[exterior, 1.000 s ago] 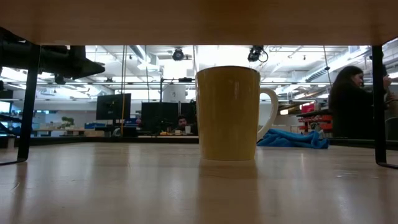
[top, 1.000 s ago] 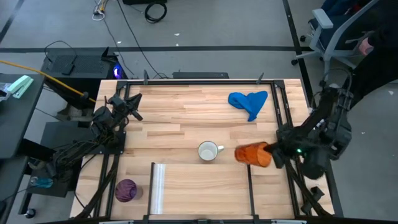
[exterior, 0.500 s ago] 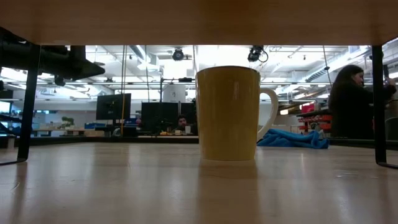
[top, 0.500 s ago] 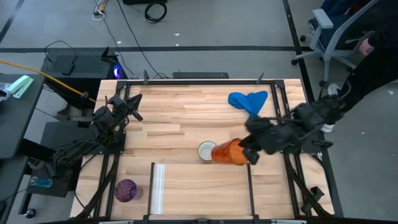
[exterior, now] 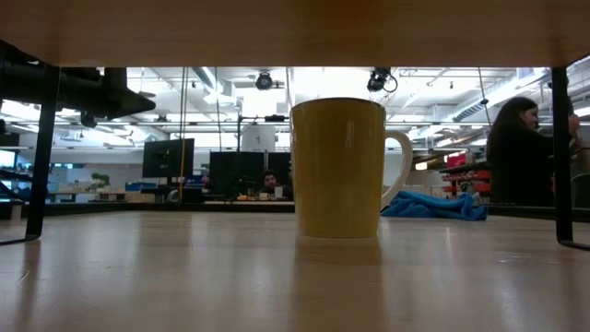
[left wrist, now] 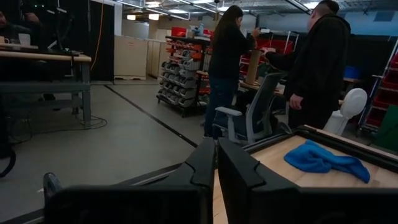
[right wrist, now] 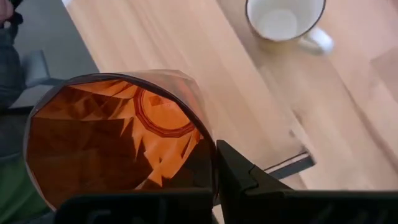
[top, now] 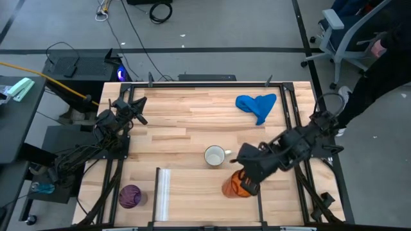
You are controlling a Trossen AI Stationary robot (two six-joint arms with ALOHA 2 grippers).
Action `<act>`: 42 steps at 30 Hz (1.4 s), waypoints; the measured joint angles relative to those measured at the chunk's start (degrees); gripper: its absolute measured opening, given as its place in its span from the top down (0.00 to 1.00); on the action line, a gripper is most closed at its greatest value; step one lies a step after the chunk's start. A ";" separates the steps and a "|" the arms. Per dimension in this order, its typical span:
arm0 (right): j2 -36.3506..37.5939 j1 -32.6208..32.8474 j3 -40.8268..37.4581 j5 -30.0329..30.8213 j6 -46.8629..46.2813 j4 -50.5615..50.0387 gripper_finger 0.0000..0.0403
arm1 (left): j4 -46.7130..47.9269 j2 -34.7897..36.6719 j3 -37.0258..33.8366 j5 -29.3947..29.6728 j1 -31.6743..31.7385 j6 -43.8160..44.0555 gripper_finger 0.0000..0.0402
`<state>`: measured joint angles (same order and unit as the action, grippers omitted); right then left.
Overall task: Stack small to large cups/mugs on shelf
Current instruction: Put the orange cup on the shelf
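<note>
My right gripper [top: 247,172] reaches in from the table's right side and is shut on the orange patterned cup [top: 235,185]. The cup is above the near part of the board, beside the thin dark post [top: 259,200], and its open mouth [right wrist: 118,137] faces the wrist camera. The white mug [top: 215,156] stands upright on its base mid-table, also in the low view [exterior: 338,166]. The purple cup [top: 130,196] stands near the front left, left of the pale upright strip [top: 162,192]. My left gripper [top: 133,108] waits shut at the far left. My right gripper holds the orange cup by its rim wall [right wrist: 208,146]. One finger [right wrist: 245,177] lies outside that wall; the cup hides the other. The fingers slant down from the table's right. The cup hangs tilted below them with its base pointing away, and nothing shows it resting on the board.
A crumpled blue cloth [top: 257,104] lies at the far right of the table. Dark frame rails [top: 292,109] run along the table's sides. People stand in the room beyond the table [left wrist: 227,56], and one is at the right in the low view [exterior: 519,152].
My right gripper has carried the orange cup from the table's right edge toward the left, past the white mug, then toward the near edge by the dark post. It has tipped to point more steeply down, and the cup has turned with it.
</note>
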<state>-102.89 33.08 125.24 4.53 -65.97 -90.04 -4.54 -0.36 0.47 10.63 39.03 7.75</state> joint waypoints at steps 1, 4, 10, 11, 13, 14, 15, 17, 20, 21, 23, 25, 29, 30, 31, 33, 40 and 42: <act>-0.17 0.74 0.01 0.13 -0.78 0.00 0.99 | -0.03 0.00 0.00 -0.01 0.00 0.00 0.94; -0.84 2.49 0.01 0.46 -2.15 -0.01 0.99 | -0.03 0.00 0.02 0.00 0.00 0.00 0.93; -2.95 2.14 -0.01 -0.17 -1.04 0.01 0.99 | -0.09 0.00 0.00 0.00 0.00 0.14 0.92; -3.34 2.14 -0.01 -0.56 -0.92 0.00 0.99 | -0.10 0.00 0.02 -0.01 0.00 0.13 0.92; -4.20 2.25 -0.01 -1.86 -0.49 0.02 0.99 | -0.02 0.00 0.01 -0.01 0.00 0.09 0.92; -4.59 2.29 -0.05 -2.55 -0.40 0.02 0.99 | -0.03 0.00 0.00 0.00 0.00 0.07 0.93; -5.08 2.42 -0.06 -3.09 -0.33 0.00 0.99 | 0.01 0.00 0.02 -0.02 0.00 0.07 0.93; -5.72 2.61 -0.06 -4.04 -0.29 0.03 0.99 | 0.07 0.00 0.01 0.00 0.00 0.00 0.93; -6.28 2.73 -0.08 -4.79 -0.29 0.02 0.99 | 0.23 0.00 0.00 -0.01 0.00 0.00 0.92; -6.29 2.71 -0.10 -4.97 -0.26 0.02 0.99 | 0.23 0.00 0.00 -0.02 0.00 0.00 0.92; -6.27 2.71 -0.10 -4.29 -0.04 0.02 0.99 | 0.24 0.00 0.02 -0.02 0.00 0.00 0.91; -6.25 2.69 -0.10 -3.65 0.37 0.02 0.99 | 0.23 0.00 0.00 -0.02 0.02 0.00 0.91; -6.25 2.69 -0.26 -3.35 1.35 0.11 0.99 | 0.23 0.00 0.02 0.00 0.00 0.00 0.92; -6.19 2.48 -0.81 -3.17 1.31 0.24 0.99 | 0.23 0.00 0.02 -0.01 0.00 0.00 0.93; -6.18 2.25 -1.49 -3.15 1.27 0.14 0.99 | 0.23 0.00 0.02 0.00 0.01 0.00 0.93; -6.08 2.16 -2.97 -3.34 1.29 0.01 0.99 | 0.23 0.00 0.01 -0.01 0.00 0.00 0.93; -5.62 1.75 -5.57 -5.18 1.46 0.44 0.99 | 0.25 0.00 0.00 0.00 0.00 0.01 0.91; -5.62 1.75 -5.60 -5.31 1.27 0.40 0.99 | 0.27 0.00 0.00 0.00 0.00 0.00 0.90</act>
<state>-108.51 34.83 119.64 -0.78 -64.70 -89.64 -4.27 -0.36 0.47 10.63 39.03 7.75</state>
